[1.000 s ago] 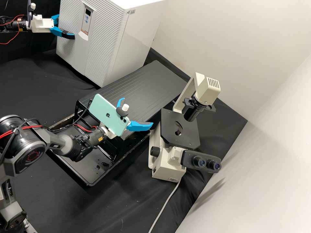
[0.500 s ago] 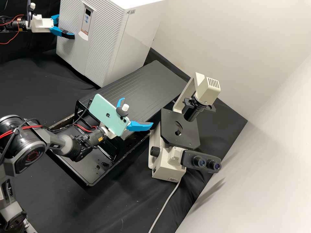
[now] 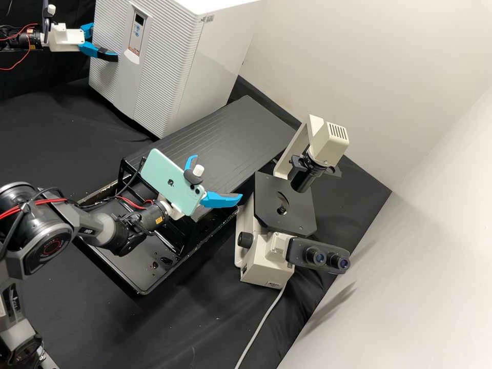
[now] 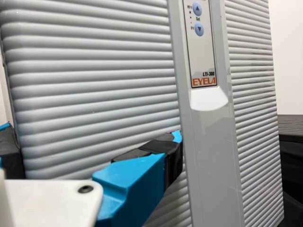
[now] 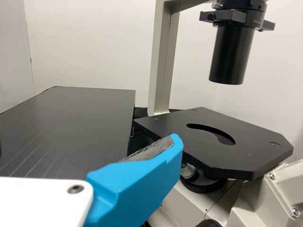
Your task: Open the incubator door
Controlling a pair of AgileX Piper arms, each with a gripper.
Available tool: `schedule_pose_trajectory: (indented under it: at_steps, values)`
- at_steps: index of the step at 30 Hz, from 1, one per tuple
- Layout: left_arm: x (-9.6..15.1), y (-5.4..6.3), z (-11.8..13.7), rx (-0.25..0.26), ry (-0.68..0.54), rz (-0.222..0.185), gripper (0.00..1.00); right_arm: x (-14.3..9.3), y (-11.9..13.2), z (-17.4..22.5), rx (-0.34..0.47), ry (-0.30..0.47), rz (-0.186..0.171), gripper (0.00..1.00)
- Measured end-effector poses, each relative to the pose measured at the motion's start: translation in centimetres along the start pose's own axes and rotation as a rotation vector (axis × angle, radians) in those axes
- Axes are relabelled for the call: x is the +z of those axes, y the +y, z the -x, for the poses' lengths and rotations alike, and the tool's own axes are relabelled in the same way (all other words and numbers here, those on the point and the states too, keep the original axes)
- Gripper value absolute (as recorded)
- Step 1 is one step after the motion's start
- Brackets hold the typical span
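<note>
Black cloth (image 3: 205, 328) on the bench, pale wall (image 3: 359, 66) behind. Left claw (image 3: 103, 43)'s spread open, incubator door (image 3: 164, 56) right in front of it, can't tell if they're touching. Right claw (image 3: 217, 176)'s wide open too, microscope (image 3: 277, 200) just past its fingertips.

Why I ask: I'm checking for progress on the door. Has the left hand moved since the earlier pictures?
No: in the high view, the left hand shows no visible shift against the control panel of the incubator.
</note>
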Motion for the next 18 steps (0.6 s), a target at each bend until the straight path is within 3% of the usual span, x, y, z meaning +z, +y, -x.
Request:
schedule_pose_trajectory:
  at_steps: [11,18]
  values:
    - [0.9,1.2,0.4,-0.032,0.043,-0.012,0.0,0.0,0.0,0.0,0.0,0.0,0.0,1.0]
    - [1.0,1.2,0.4,-0.044,0.04,-0.02,0.0,0.0,0.0,0.0,0.0,0.0,0.0,1.0]
